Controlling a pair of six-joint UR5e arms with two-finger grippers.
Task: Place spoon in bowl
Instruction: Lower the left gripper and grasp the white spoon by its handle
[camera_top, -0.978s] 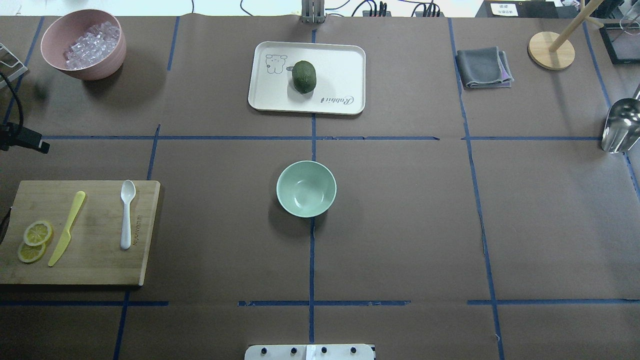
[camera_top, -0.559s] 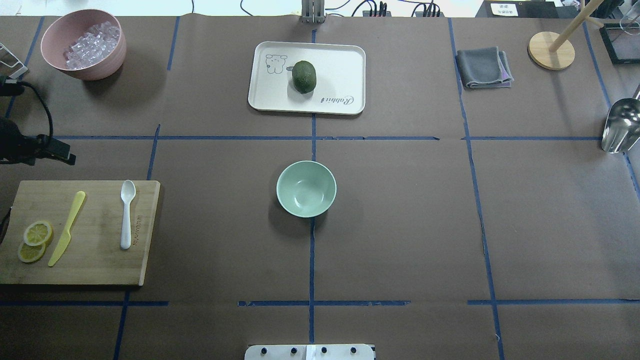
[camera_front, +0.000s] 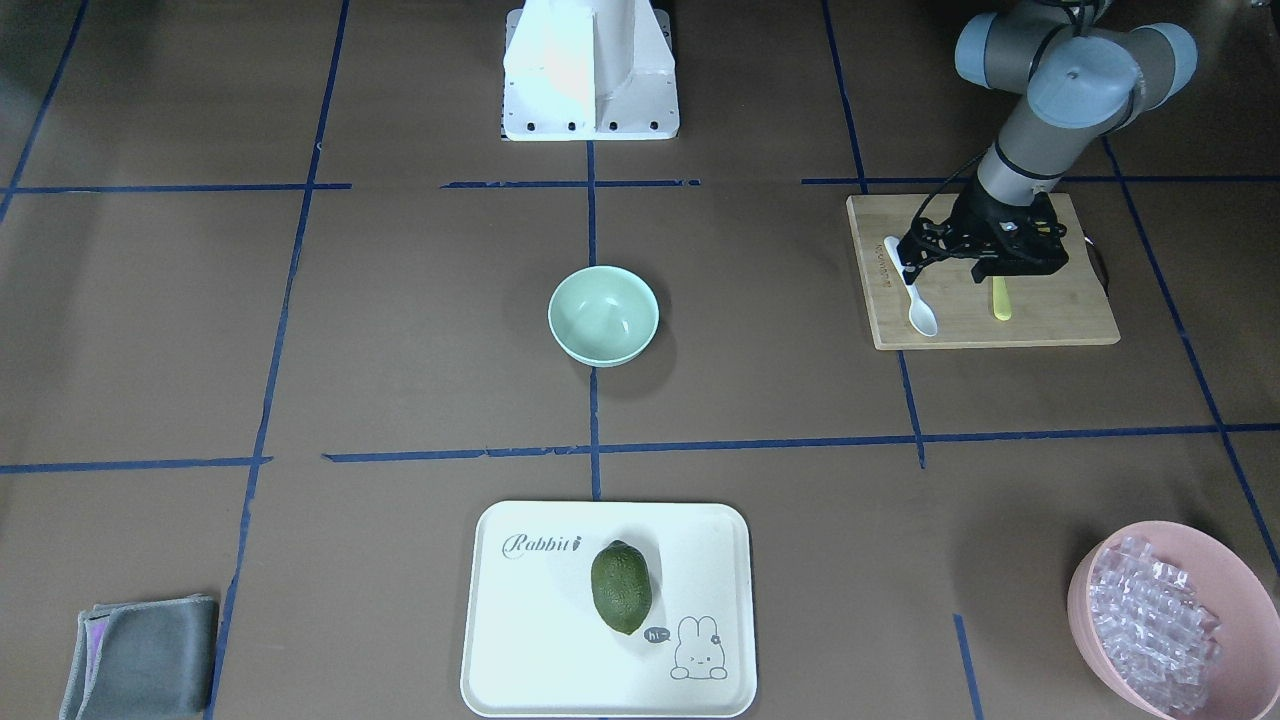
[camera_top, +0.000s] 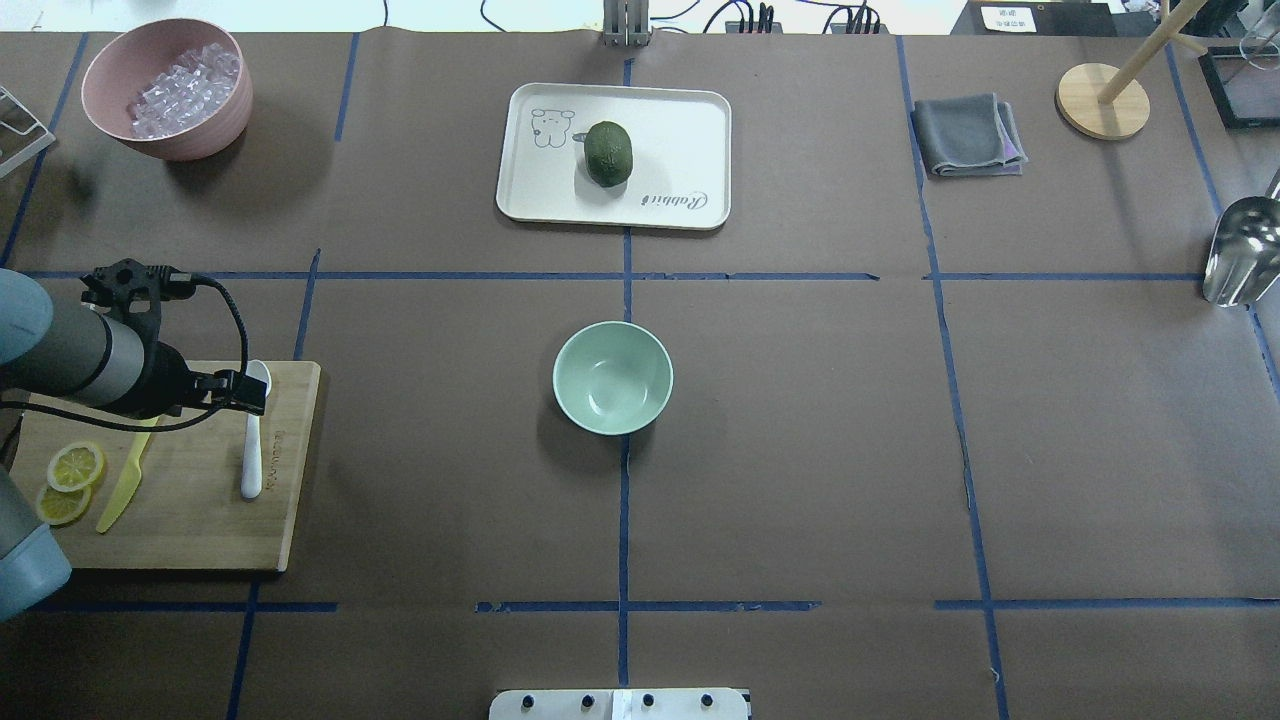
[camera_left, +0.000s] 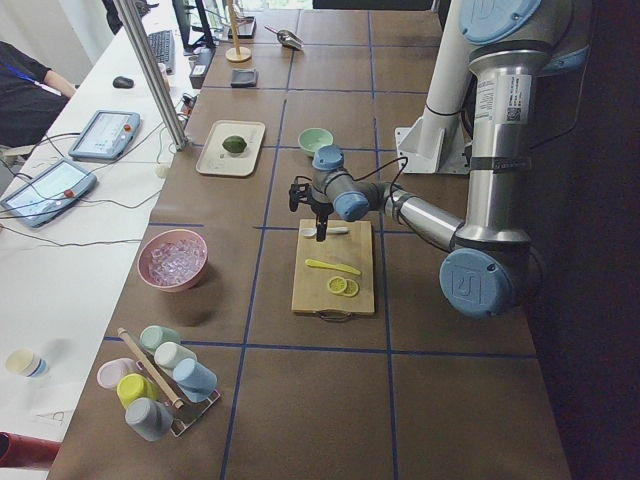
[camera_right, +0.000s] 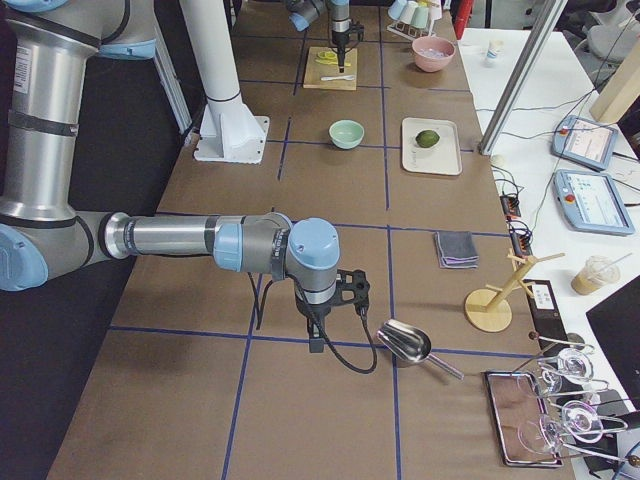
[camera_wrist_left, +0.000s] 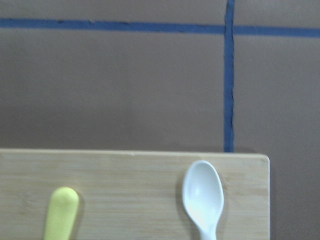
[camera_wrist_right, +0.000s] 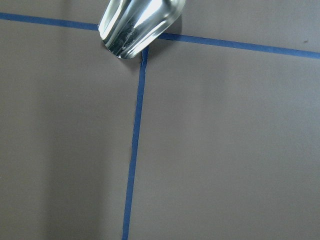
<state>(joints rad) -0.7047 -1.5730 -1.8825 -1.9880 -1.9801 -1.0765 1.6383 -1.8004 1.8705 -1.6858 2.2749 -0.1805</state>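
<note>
The white plastic spoon (camera_top: 253, 450) lies on the wooden cutting board (camera_top: 190, 530) at the table's left, scoop pointing away from the robot. It also shows in the front view (camera_front: 918, 305) and in the left wrist view (camera_wrist_left: 202, 192). The mint-green bowl (camera_top: 612, 378) stands empty at the table's middle. My left gripper (camera_front: 978, 262) hangs over the board, close above the spoon's handle and the yellow knife; it is open. My right gripper (camera_right: 316, 340) shows only in the right side view, over the table beside a metal scoop; I cannot tell its state.
A yellow plastic knife (camera_top: 125, 480) and lemon slices (camera_top: 70, 470) lie on the board. A pink bowl (camera_top: 190, 140) of clear pieces stands far left. A white tray (camera_top: 680, 130) holds a green fruit (camera_top: 608, 152). A grey cloth (camera_top: 967, 135), wooden stand (camera_top: 1102, 100) and metal scoop (camera_top: 1240, 260) are at the right.
My left arm has swung in from the left edge and now reaches over the cutting board near the spoon. The spoon and bowl have not moved.
</note>
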